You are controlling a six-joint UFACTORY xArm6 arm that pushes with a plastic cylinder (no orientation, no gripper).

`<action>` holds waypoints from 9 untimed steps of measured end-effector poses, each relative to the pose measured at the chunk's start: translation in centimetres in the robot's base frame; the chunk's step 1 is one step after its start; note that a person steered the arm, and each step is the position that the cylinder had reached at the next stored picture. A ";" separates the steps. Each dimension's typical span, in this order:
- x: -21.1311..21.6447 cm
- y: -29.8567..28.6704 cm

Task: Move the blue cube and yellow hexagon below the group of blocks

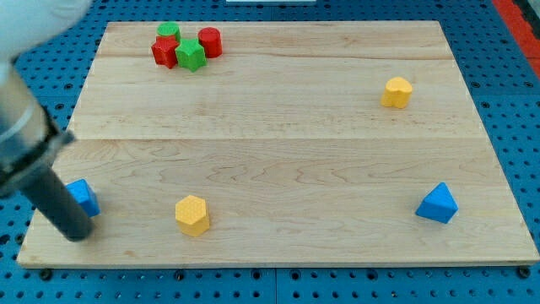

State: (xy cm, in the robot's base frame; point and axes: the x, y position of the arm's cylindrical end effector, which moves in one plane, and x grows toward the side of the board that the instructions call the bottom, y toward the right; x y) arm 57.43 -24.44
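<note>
My tip [78, 234] is moving over the board's lower left, touching the lower left side of a blue cube [84, 198]. A yellow hexagon [192, 214] lies to the right of the cube, near the view's bottom. A group of blocks sits at the view's top left: a green block [168, 32], a red star-like block [164, 51], a green block [191, 55] and a red cylinder [210, 41]. The rod partly hides the cube's left edge.
A second yellow block [396, 92] lies at the upper right. A blue triangular block [438, 204] lies at the lower right. The wooden board [278, 127] sits on a blue perforated table [515, 101].
</note>
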 end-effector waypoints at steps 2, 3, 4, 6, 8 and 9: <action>-1.8 0.0; -0.5 -0.7; -4.6 -1.7; -7.7 0.7; -7.7 10.2; -0.5 10.4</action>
State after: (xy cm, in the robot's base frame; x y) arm 56.89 -14.01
